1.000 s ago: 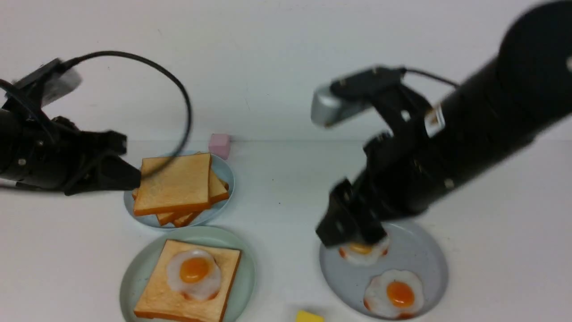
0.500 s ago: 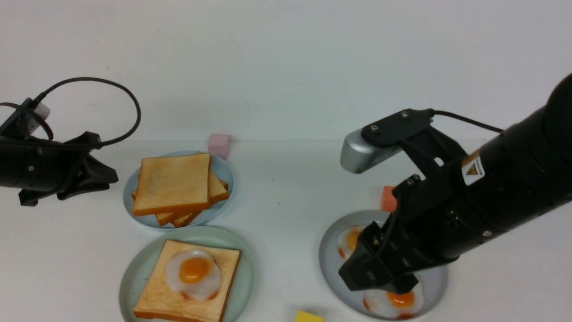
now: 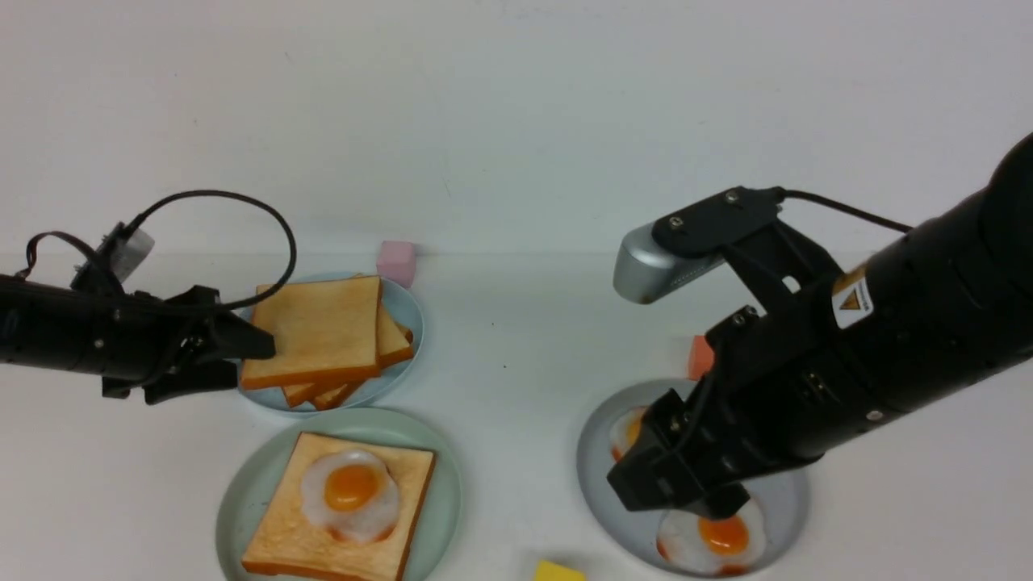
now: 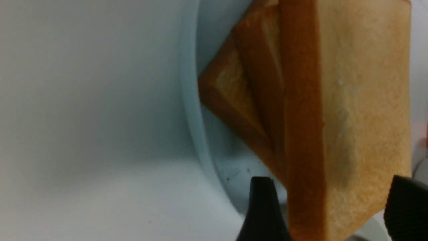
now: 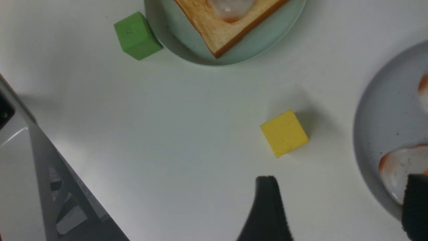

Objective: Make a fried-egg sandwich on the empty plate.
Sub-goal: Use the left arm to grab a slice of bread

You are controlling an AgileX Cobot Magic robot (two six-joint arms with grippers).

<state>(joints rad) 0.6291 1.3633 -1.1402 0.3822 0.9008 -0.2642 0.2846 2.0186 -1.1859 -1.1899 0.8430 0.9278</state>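
Golden toast pile (image 3: 319, 335), left jaws moved in, apart around top slice, right jaws apart

Toast pile (image 3: 319, 335) on light-blue plate (image 3: 403, 303), pink cube (image 3: 395, 262) just behind. Fried eggs (image 3: 718, 539) on grey-blue plate (image 3: 783, 516), orange cube (image 3: 700, 357) at far rim. Yellow cube (image 5: 284, 133) near it; green cube (image 5: 137, 35) apart.

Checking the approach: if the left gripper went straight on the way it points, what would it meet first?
Probably the top slice of the toast pile: the left gripper points at its edge, jaws open either side.
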